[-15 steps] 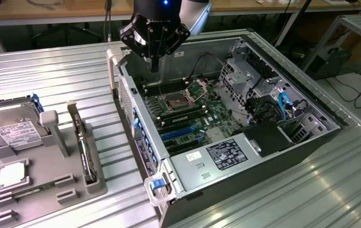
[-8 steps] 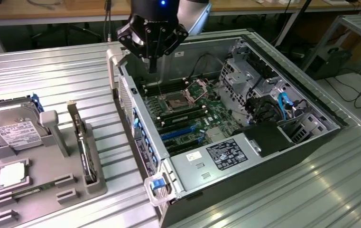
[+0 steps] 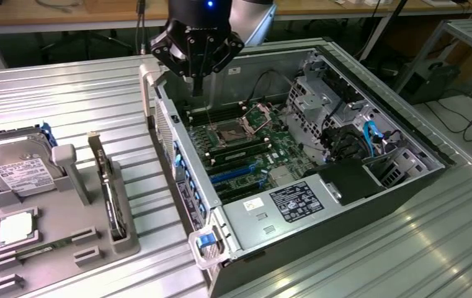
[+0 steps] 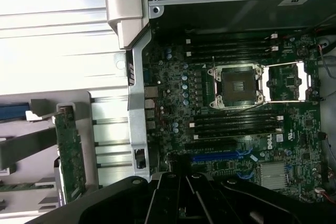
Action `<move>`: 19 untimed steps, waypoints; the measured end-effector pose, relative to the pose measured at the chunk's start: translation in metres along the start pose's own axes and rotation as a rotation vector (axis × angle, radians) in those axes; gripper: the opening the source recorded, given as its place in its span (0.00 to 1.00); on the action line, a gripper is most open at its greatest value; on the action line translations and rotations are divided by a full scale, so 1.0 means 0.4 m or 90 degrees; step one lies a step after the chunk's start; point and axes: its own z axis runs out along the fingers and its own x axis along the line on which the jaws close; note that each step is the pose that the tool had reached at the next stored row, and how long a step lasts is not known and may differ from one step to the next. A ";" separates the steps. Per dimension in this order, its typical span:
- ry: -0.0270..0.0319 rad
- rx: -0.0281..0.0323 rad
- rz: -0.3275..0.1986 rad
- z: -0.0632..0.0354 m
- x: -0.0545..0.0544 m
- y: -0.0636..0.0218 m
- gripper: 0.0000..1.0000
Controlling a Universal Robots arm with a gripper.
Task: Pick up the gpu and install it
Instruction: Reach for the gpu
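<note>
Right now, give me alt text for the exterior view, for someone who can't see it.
The arm's shut tool hangs empty over an open computer case, whose motherboard is exposed. On the exterior view's left, the gpu stands on edge in a gray holder beside a hard drive.

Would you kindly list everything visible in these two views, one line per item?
gpu: one, dark green, on edge in the holder.
hard drive: one, silver, white label, in the holder.
chip: one, silver, in the holder.
holder: one, grey, on the table beside the case.
computer case: one, dark, open, on the table.
motherboard: one, green, inside the case.
table: one, silvery, ribbed, under everything.
gripper: one, black, shut and empty, above the open case.
</note>
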 end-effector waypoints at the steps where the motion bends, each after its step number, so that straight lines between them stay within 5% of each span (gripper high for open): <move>1: 0.0000 0.0000 0.000 0.000 0.001 0.000 0.11; 19: 0.0003 0.0000 0.000 -0.001 0.022 -0.009 0.11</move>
